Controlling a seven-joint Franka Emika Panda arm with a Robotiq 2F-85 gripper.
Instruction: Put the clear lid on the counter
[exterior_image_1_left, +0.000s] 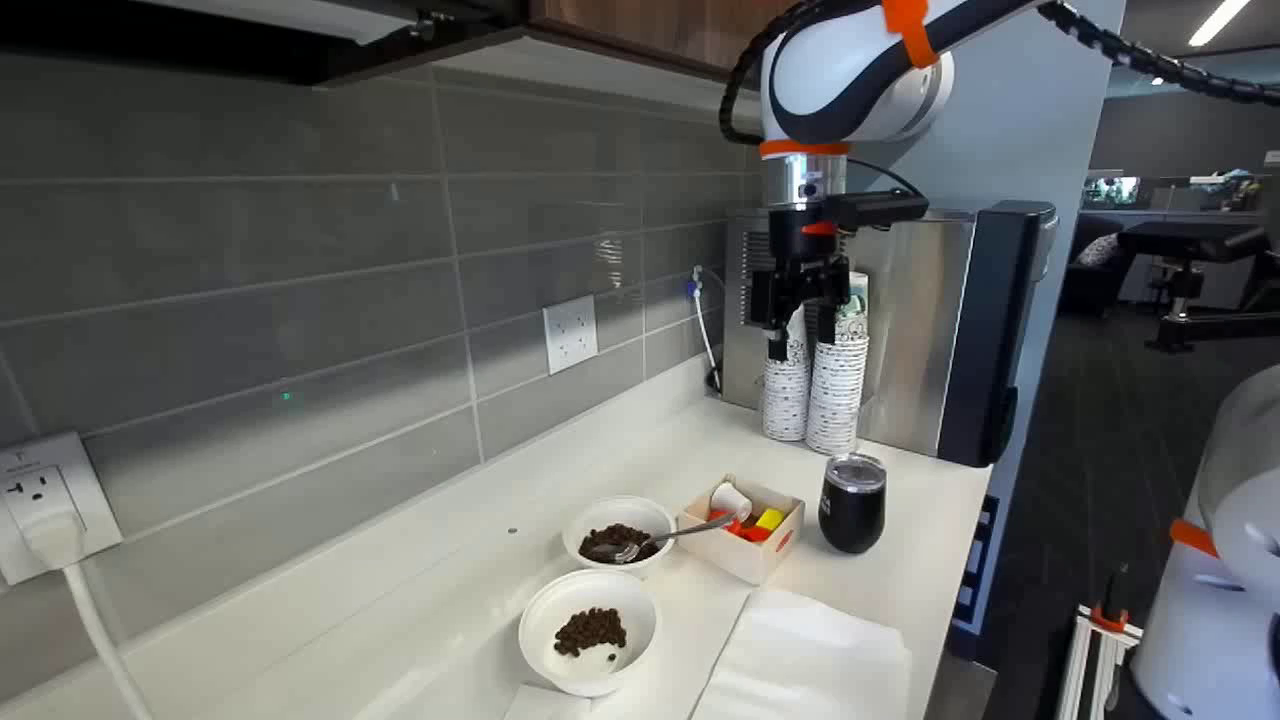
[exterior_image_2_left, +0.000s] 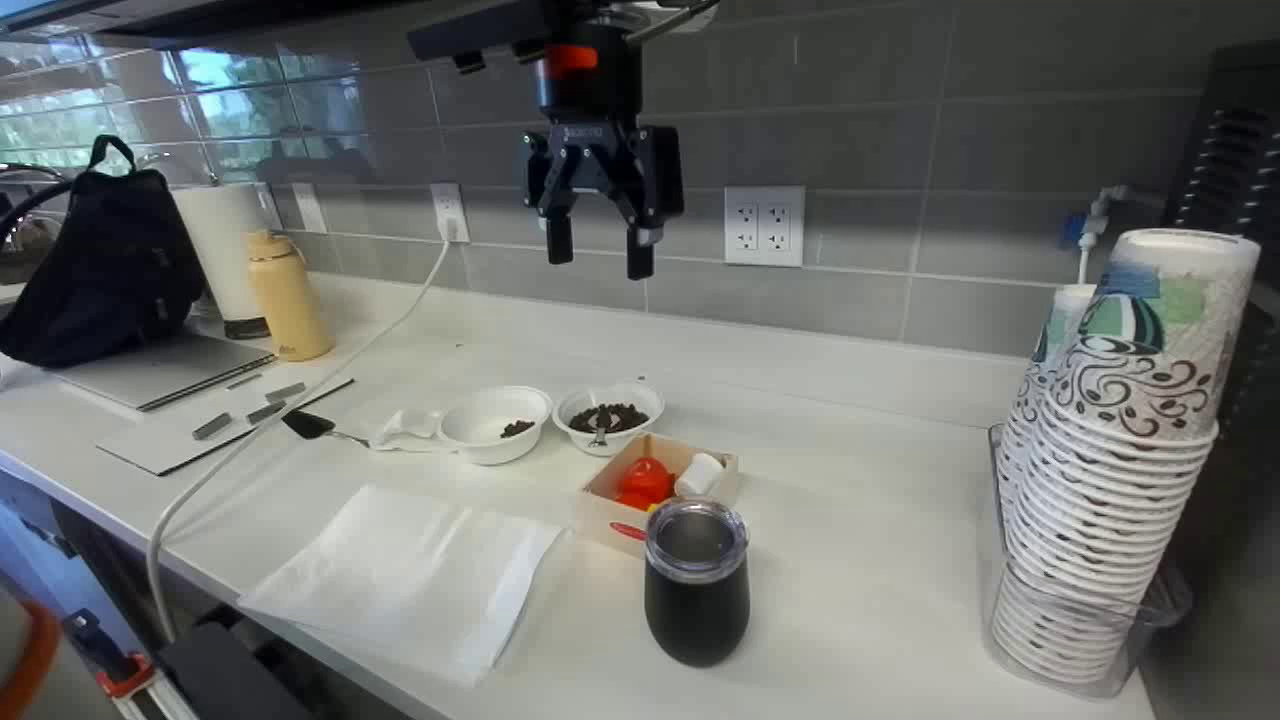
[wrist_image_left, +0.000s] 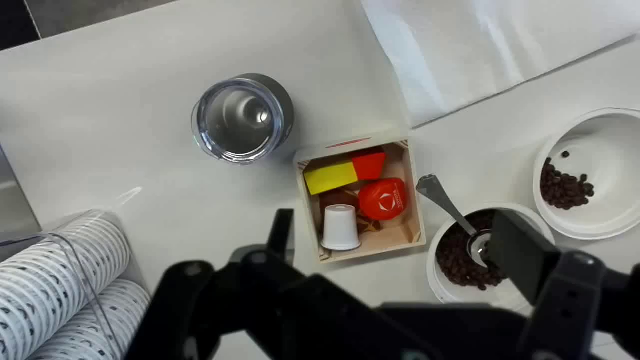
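The clear lid (exterior_image_2_left: 697, 570) sits on top of the dark cup (exterior_image_2_left: 697, 620), which stands upright on the pale counter (exterior_image_2_left: 850, 580). The lid also shows in an exterior view (exterior_image_1_left: 856, 470) and, from above, in the wrist view (wrist_image_left: 237, 120). My gripper (exterior_image_2_left: 600, 250) is open and empty, with its fingers pointing down, high above the counter. It also shows in an exterior view (exterior_image_1_left: 802, 335). In the wrist view the gripper (wrist_image_left: 398, 237) has its fingers wide apart over the box and bowl area, and the lid lies up and left of them.
A small wooden box (wrist_image_left: 370, 252) with several items stands beside the cup. Two white bowls (exterior_image_1_left: 590, 680) (exterior_image_1_left: 620, 505) hold dark beans; a spoon (wrist_image_left: 447, 202) leans in one. Stacked paper cups (exterior_image_2_left: 1090, 540) stand near the steel machine (exterior_image_1_left: 910, 340). A white cloth (exterior_image_2_left: 410, 570) lies nearby.
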